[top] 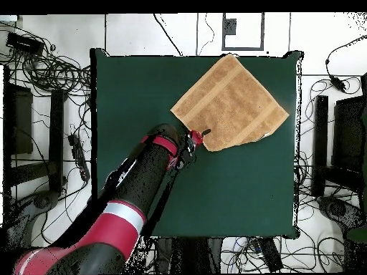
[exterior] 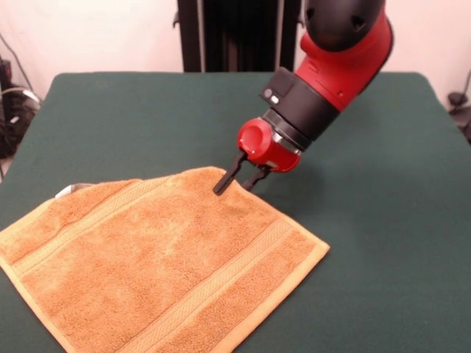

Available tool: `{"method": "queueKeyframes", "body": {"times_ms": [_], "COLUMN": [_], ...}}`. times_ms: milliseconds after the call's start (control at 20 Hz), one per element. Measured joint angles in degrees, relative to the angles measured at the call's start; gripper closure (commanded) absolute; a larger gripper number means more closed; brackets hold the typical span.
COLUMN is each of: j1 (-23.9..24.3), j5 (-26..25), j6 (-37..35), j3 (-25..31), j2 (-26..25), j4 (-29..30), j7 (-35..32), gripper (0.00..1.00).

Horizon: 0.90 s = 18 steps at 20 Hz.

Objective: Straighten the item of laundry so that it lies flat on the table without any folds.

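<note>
The orange-tan towel lies spread out and nearly flat on the green table, turned like a diamond, with paler bands near two ends. Its lower part runs past the bottom of the front view. My gripper is tilted down at the towel's far corner. Its two black fingers stand apart, one on the cloth and one tucked under its edge, so it is open. Seen from overhead, the towel sits toward the table's upper right, with the gripper at its lower-left corner.
A small white tag sticks out at the towel's left corner. The towel's top corner lies close to the table's edge. Cables and dark equipment ring the table on the floor.
</note>
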<state>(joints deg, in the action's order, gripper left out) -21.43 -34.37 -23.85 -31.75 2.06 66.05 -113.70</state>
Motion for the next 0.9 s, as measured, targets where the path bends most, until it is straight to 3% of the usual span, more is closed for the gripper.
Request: {"method": "queueKeyframes", "body": {"times_ms": [900], "j1": [1.44], "j5": [0.0], "j6": [0.0], "j3": [0.0], "j2": [-0.02], "j4": [-0.25], "j7": [0.0], "gripper": [0.0]}}
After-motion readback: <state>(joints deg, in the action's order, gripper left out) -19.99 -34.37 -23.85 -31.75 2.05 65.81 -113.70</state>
